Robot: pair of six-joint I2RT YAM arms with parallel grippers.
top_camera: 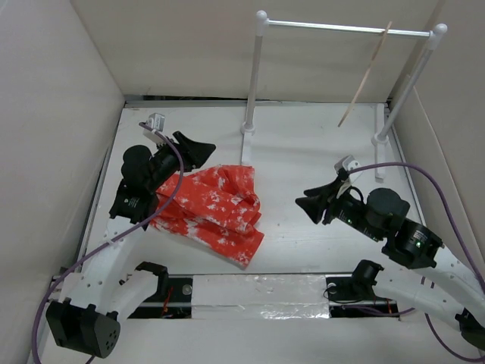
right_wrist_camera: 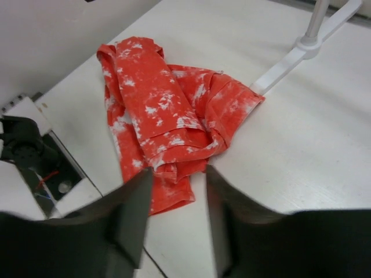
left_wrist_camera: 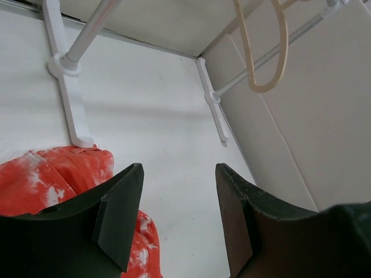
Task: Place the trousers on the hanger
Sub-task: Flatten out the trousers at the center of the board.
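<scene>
White flat table (top_camera: 303, 152), matte and lightly scuffed, is boxed in by plain off-white panel walls on the left, far and right sides. A dark seam is seen along the foot of the far wall. A strip of shiny tape is laid along the near edge between the two arm bases. Purple cables are looped off both arms.

Soft orange-red cloth trousers with white speckled blotches (top_camera: 212, 208) are lying crumpled and folded over on the table, left of centre. One corner (right_wrist_camera: 249, 98) is pushed up against the near end of the left foot of the white two-post rail stand (top_camera: 345, 29). The stand is placed at the far side of the table, its flat feet (right_wrist_camera: 290, 61) resting on the surface.

Thin pale beige wooden hanger with rounded outline (top_camera: 367, 76) is hung on the stand's top rail, near the right post, and is tilted. In the left wrist view its loop (left_wrist_camera: 281, 52) is seen high up, well apart from the trousers (left_wrist_camera: 52, 179).

Left fingers (top_camera: 193, 148) are held apart with nothing between them (left_wrist_camera: 119, 214). They are positioned high above the table, near the far edge of the cloth and not touching it.

Right fingers (top_camera: 318, 201) are also held apart and empty (right_wrist_camera: 130, 214). They are pointed toward the trousers from the right, over bare table and clear of the cloth.
</scene>
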